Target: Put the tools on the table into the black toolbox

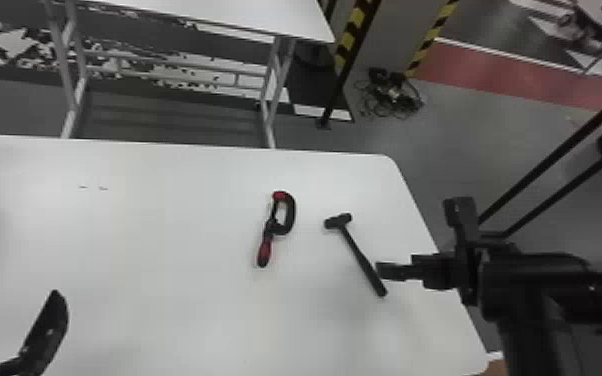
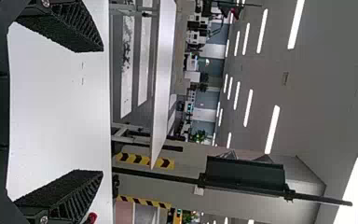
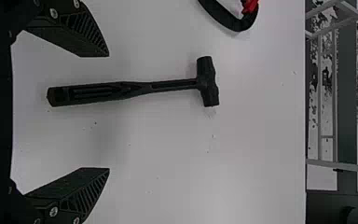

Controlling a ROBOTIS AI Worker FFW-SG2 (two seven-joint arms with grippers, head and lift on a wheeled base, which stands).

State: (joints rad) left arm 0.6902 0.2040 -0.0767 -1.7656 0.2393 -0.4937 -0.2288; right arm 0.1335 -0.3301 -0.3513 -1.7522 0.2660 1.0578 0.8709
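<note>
Two Tools Down on White!

And there it was, the smooth white table [image 1: 155, 260], rounded at its far right corner! Near the middle lay a red-and-black clamp [image 1: 290, 215], handle towards the robot. Just to its right, not touching, lay the black hammer [image 1: 359, 256], head on the far side, handle slanting nearer and rightwards!

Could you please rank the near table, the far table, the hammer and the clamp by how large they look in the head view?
1. Near table
2. Far table
3. Hammer and clamp: too alike to rank; the hammer looks longer, the clamp broader.
</note>
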